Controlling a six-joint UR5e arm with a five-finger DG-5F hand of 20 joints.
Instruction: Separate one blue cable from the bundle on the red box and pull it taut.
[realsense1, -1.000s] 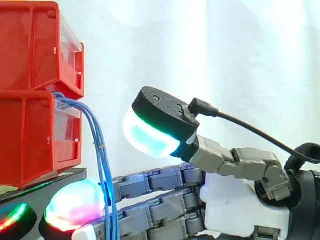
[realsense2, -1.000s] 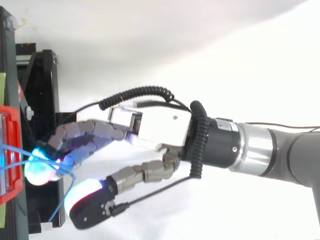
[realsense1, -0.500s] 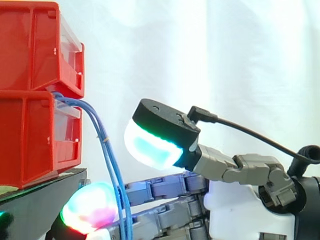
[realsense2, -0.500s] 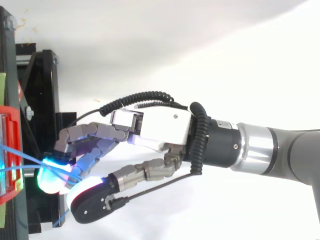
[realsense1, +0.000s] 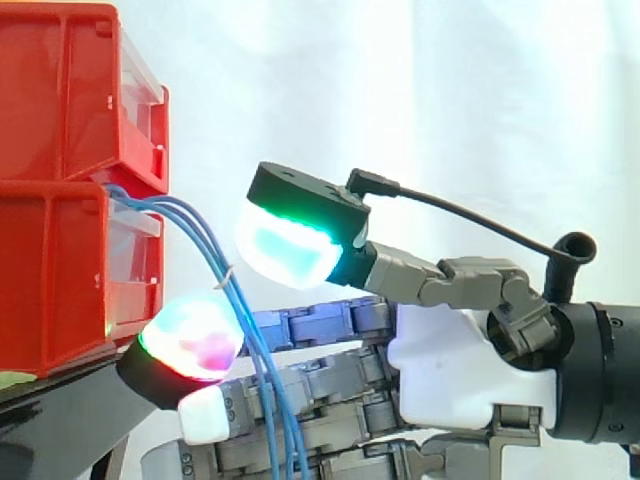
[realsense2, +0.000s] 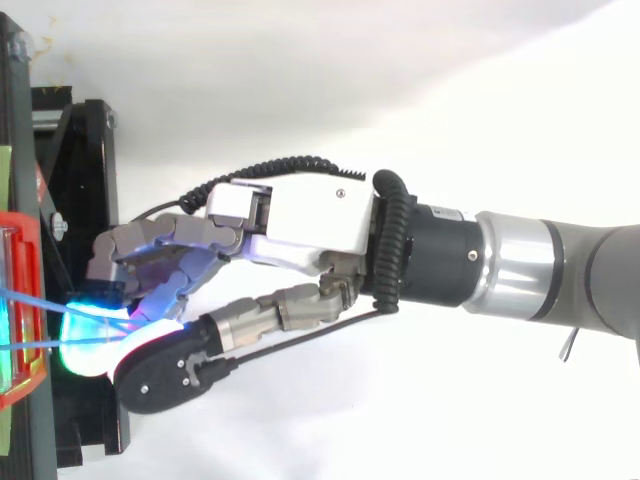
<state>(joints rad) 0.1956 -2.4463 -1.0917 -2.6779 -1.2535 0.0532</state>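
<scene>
With the robot hand (realsense1: 460, 370), hooked curled fingers (realsense1: 330, 382) round thin blue cables (realsense1: 205, 238), fanned out of the lower red box (realsense1: 60, 280), cinched by a pale tie (realsense1: 228, 270).

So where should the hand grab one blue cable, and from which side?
Probably on the loose stretch just outside the red bin, above the small tie, where the blue cables fan apart. Come from the open side away from the bin, where the hand is.
</scene>
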